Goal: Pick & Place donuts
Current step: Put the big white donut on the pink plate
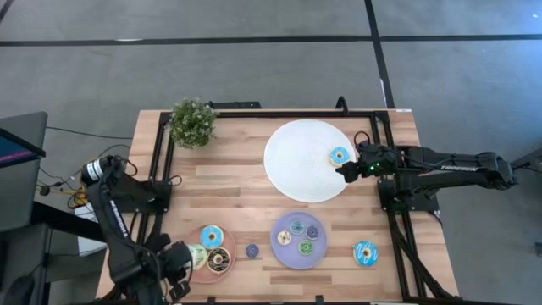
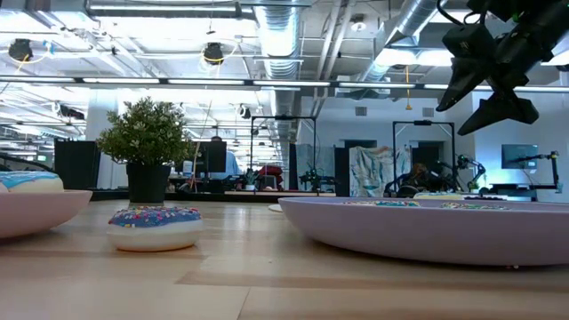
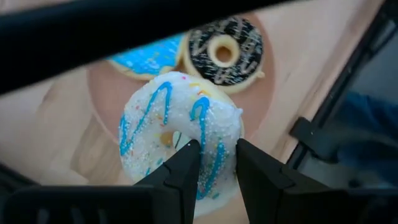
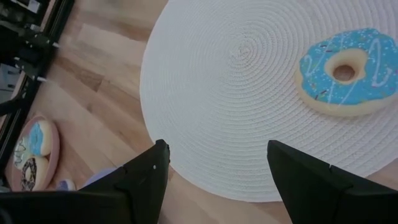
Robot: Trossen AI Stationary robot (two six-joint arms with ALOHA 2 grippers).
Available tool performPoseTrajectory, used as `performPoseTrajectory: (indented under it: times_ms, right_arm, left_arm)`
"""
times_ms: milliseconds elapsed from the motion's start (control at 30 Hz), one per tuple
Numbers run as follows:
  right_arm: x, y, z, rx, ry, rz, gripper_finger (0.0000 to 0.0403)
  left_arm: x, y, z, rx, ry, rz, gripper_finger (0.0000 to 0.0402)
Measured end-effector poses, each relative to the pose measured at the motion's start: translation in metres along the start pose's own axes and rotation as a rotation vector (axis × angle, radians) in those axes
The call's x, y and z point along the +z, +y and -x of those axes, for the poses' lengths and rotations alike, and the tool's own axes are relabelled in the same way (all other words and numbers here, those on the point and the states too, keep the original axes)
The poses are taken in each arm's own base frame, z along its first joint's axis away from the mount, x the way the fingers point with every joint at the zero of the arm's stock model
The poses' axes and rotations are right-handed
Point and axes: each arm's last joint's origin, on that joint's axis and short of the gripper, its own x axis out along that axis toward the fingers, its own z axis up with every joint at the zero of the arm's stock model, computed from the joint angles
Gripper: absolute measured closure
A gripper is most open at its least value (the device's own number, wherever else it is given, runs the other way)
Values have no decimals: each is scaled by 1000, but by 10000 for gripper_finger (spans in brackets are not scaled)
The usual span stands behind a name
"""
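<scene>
High view: we saw white mat point(image 1: 296, 165) mid-table, blue donut point(image 1: 340, 156) on its right edge, right gripper point(image 1: 349, 170) touching-close beside it, fingers apart, empty. Left gripper point(image 3: 216, 163) clamped white donut point(image 3: 177, 134) rim above pink plate point(image 1: 200, 239), near-left corner.

- Both your arms are dark, near-black, built of jointed segments.
- Your right arm point(image 1: 457, 163) carries pale lettering along its long link and a small green light near the wrist.
- Your left arm point(image 1: 114, 220) has a yellow-and-white fitting at its base, with loose cables beside it.
- Your fingers point(image 3: 186, 171) are black, angular and wedge-shaped.
</scene>
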Motion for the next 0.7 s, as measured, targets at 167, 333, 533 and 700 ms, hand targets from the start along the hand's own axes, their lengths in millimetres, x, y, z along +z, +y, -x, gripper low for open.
performPoseTrajectory:
  times_ms: [167,333,533,700]
  right_arm:
    - [0,0,0,-9,-13,1,143]
    - [0,0,0,-9,-13,1,143]
    - [0,0,0,-9,-13,7,143]
    - [0,0,0,-9,-12,10,143]
  left_arm:
    - [-9,-12,-21,32,43,-192,308]
    - [-13,-14,-47,179,147,-224,308]
    - [-8,-17,-48,191,75,-219,308]
    - [-6,-18,-45,198,37,-228,308]
